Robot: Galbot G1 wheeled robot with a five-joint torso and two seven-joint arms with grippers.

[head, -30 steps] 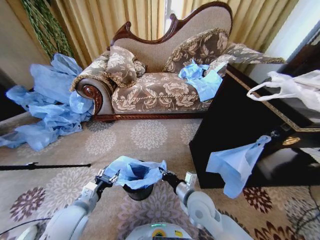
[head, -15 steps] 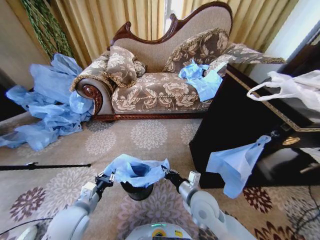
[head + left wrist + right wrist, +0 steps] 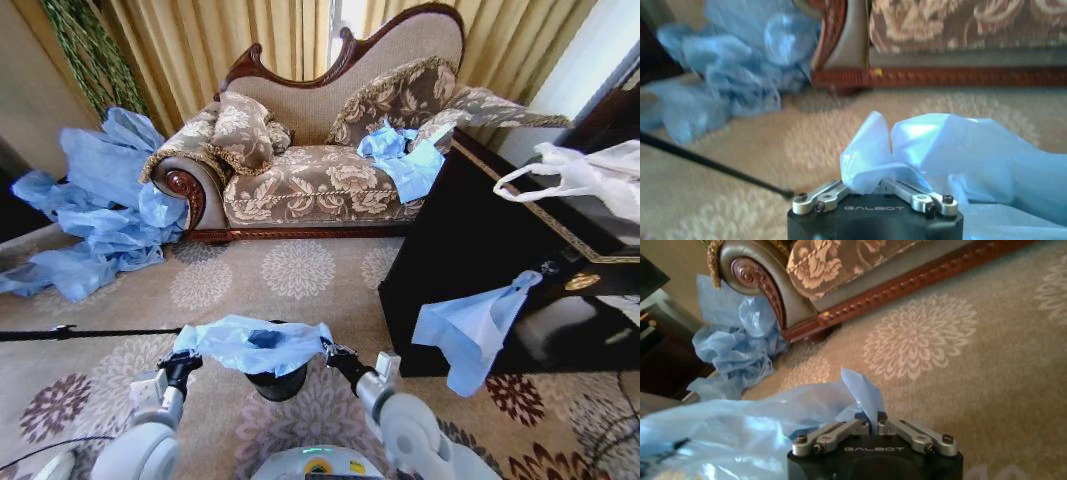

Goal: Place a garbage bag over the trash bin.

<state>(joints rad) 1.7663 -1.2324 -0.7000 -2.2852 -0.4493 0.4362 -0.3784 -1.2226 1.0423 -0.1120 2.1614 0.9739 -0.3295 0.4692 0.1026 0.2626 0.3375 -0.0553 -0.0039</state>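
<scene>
The light-blue garbage bag (image 3: 255, 343) is stretched wide over the small black trash bin (image 3: 277, 381) on the carpet just in front of me. My left gripper (image 3: 183, 360) is shut on the bag's left edge, and my right gripper (image 3: 331, 354) is shut on its right edge. In the left wrist view the left gripper (image 3: 875, 186) pinches a fold of the garbage bag (image 3: 960, 155). In the right wrist view the right gripper (image 3: 873, 426) pinches a corner of the garbage bag (image 3: 753, 430). The bag covers the bin's rim; its lower body shows below.
A patterned sofa (image 3: 320, 170) stands behind, with blue bags on its seat. A heap of blue bags (image 3: 95, 210) lies at its left. A black cabinet (image 3: 510, 260) at the right carries a hanging blue bag and a white handled bag (image 3: 590, 175). A black rod (image 3: 90, 332) lies on the carpet.
My left gripper has pulled the bag's left edge outward to the left and a little down, spreading the bag flatter and wider over the bin. The right gripper has hardly moved.
</scene>
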